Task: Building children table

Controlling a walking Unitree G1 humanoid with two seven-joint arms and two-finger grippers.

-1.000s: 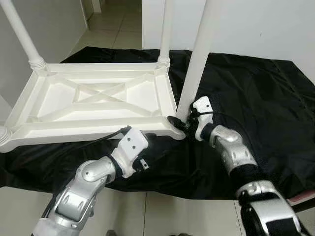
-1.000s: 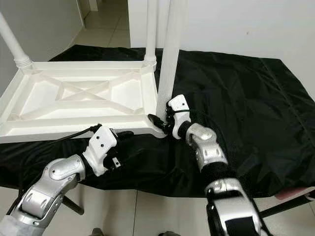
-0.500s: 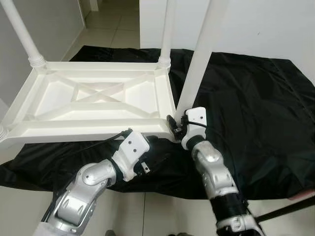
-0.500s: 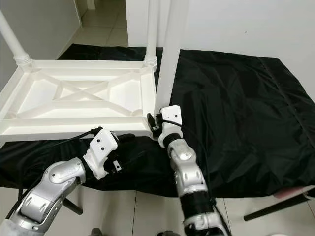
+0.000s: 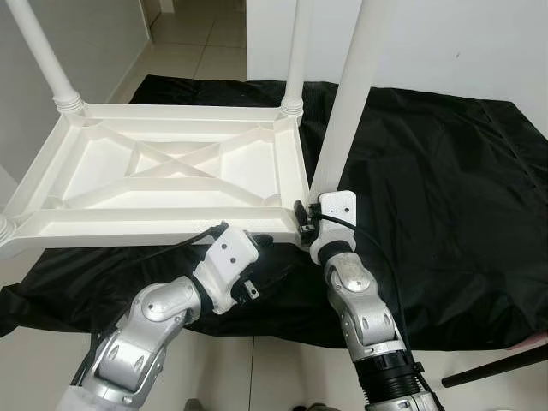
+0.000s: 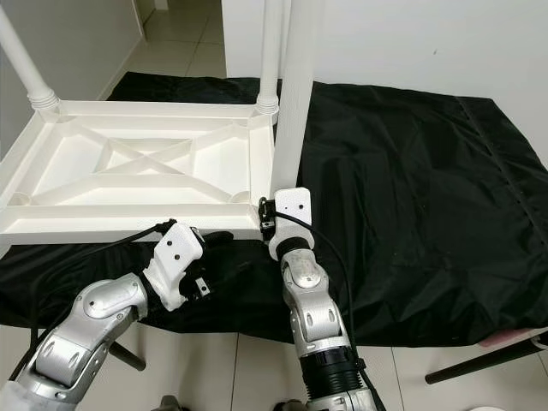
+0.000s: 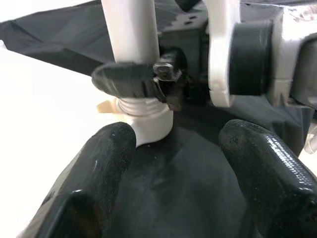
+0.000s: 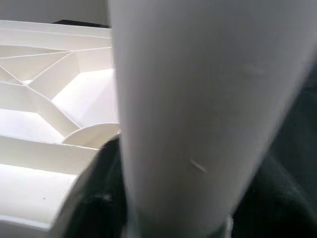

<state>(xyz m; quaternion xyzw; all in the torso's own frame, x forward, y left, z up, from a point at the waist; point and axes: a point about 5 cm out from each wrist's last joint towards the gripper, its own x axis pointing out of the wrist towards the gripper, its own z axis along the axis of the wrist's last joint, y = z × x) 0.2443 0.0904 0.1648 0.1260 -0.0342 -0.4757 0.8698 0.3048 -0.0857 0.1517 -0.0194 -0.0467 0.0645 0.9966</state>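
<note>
A white children's table (image 5: 171,171) lies upside down on a black cloth (image 5: 445,188), with its legs pointing up. My right gripper (image 5: 305,224) is shut on the base of the near right leg (image 5: 347,111), where that leg meets the table's corner. The right wrist view looks closely along this leg (image 8: 198,109), beside the ribbed underside (image 8: 49,99). My left gripper (image 5: 264,245) is open. It hangs low over the cloth just in front of the same corner. In the left wrist view its fingers (image 7: 99,168) spread on either side of the leg's ringed base (image 7: 143,111).
Two more legs rise at the far left corner (image 5: 43,56) and the far right corner (image 5: 297,51). Tiled floor (image 5: 197,38) runs behind, and a white wall (image 5: 462,43) stands at the back right. A dark rod (image 5: 492,370) pokes out under the cloth's near right edge.
My right arm has swung in from the right to stand almost straight in front of the corner, its gripper staying on the leg base. The left arm has barely moved.
</note>
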